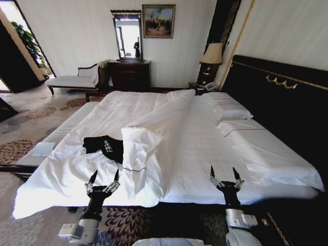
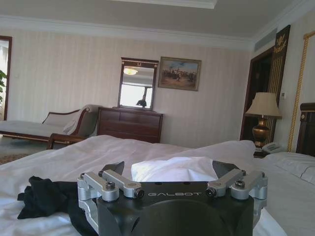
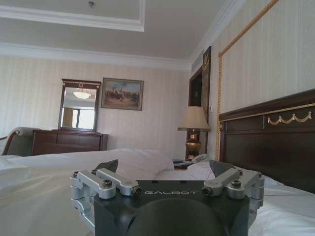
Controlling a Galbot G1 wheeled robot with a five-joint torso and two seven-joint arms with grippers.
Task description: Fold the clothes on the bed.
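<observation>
The crumpled black cotton T-shirt with white lettering [image 1: 104,146] lies on the large white-sheeted bed with dark wooden frame [image 1: 205,148], near its front edge on my left side, just beside the folded-back white duvet [image 1: 148,141]. My left tool [image 1: 104,178] hovers near the shirt, fingers spread apart and empty. My right tool [image 1: 224,173] hovers well apart over the bed's edge, also spread and empty.

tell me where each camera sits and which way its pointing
Head view: high on the robot at the bed's side, looking down across it; left gripper and right gripper open at the near edge.
Left wrist view: low behind the left gripper, facing the T-shirt and dresser.
Right wrist view: low behind the right gripper, facing the lamp.
Both wrist views share the painting.
</observation>
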